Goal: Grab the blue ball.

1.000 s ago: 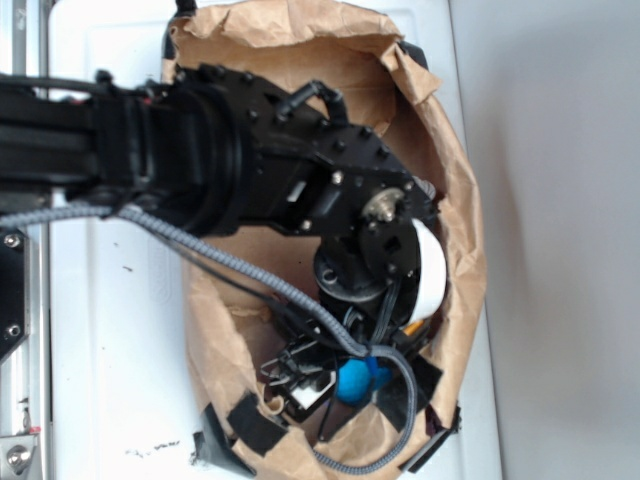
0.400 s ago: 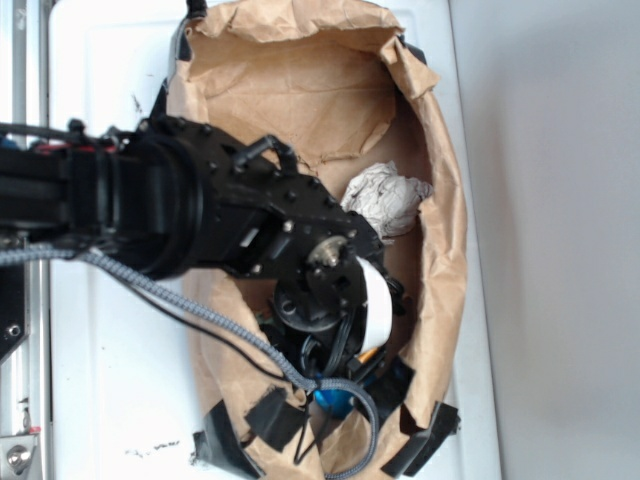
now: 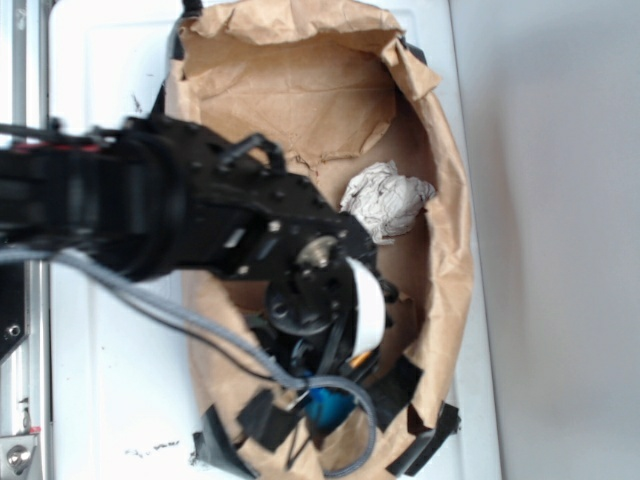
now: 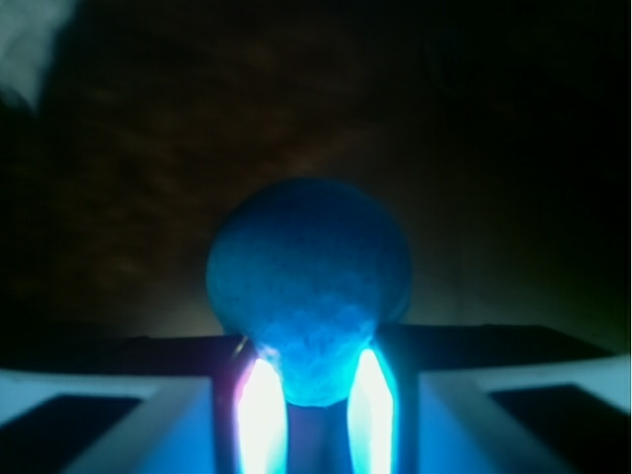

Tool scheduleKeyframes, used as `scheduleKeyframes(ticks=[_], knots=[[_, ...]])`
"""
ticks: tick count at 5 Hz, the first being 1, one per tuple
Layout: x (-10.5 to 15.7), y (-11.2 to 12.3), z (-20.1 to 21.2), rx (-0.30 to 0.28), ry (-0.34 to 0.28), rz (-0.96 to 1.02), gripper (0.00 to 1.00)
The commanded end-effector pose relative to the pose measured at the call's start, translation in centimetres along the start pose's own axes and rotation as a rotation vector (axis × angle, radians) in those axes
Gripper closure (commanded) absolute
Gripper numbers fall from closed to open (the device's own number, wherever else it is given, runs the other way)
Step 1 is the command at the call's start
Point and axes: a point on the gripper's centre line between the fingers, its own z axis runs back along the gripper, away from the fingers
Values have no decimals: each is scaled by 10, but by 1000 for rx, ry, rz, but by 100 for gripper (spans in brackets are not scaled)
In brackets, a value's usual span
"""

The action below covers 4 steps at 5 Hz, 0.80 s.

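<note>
I see my arm (image 3: 170, 210) reaching in from nine o'clock, wrist bent down into the paper bag (image 3: 300, 90). The jaws are closed on the blue ball (image 4: 308, 272) at the bag's six o'clock end, crumpled paper (image 3: 385, 200) well apart.
</note>
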Motion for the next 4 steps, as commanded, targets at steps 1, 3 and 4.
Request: scheduleKeyframes(ticks=[1,3,4], knots=[[4,14,102,185,-136,148,100],[-9,32,144,135,2,496,100],[-26,32,159,247,112,749,100]])
